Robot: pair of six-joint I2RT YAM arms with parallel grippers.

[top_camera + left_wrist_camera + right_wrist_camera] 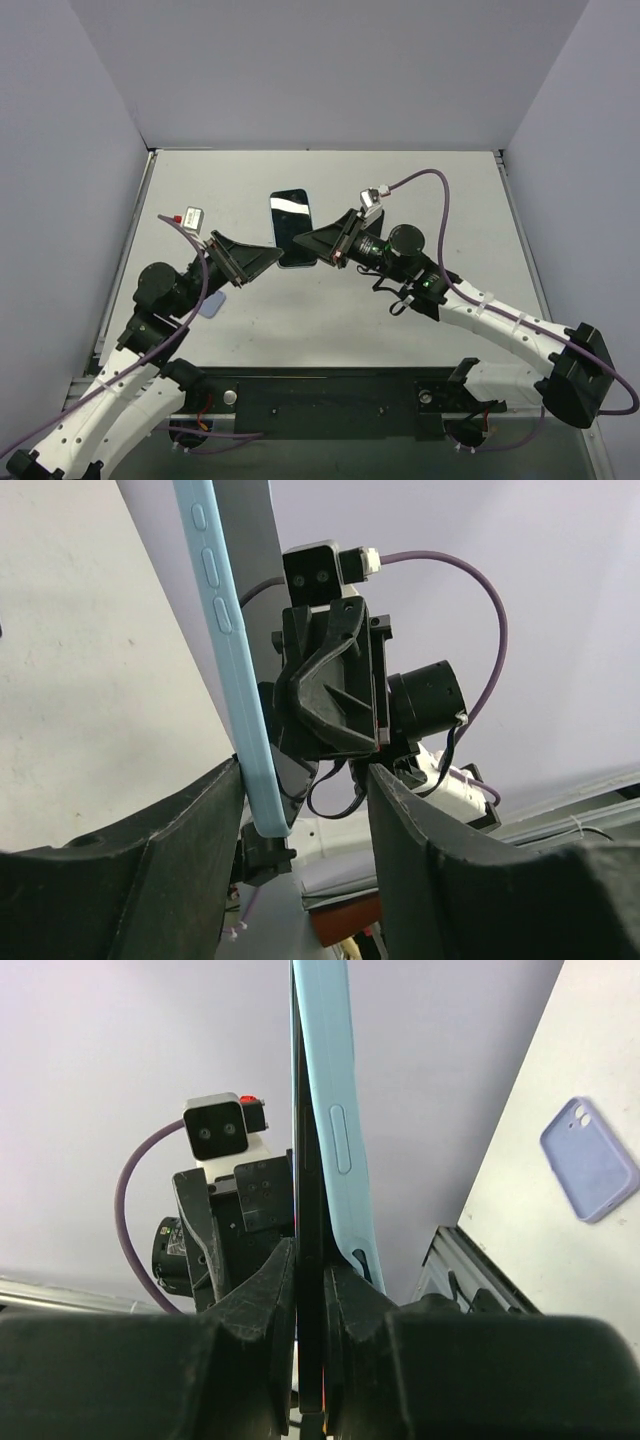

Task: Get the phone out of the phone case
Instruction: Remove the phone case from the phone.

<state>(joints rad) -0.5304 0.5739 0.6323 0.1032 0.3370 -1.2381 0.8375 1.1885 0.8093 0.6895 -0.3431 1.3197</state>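
Note:
The phone [291, 225], black screen up, sits in a light blue case and is held between my two grippers at the table's middle. My right gripper [320, 246] is shut on the phone's near right corner. In the right wrist view the gripper [309, 1255] pinches the black phone edge [308, 1160], and the blue case [335, 1110] stands a little off the phone at that corner. My left gripper [272, 258] is open at the near left corner. In the left wrist view [303, 775] its left finger [215, 810] touches the case edge [225, 650]; the other finger is apart.
A second, lavender phone case [590, 1158] lies flat on the table at the left, partly under my left arm [210, 305]. Grey walls close the table on three sides. A dark rail [330, 390] runs along the near edge.

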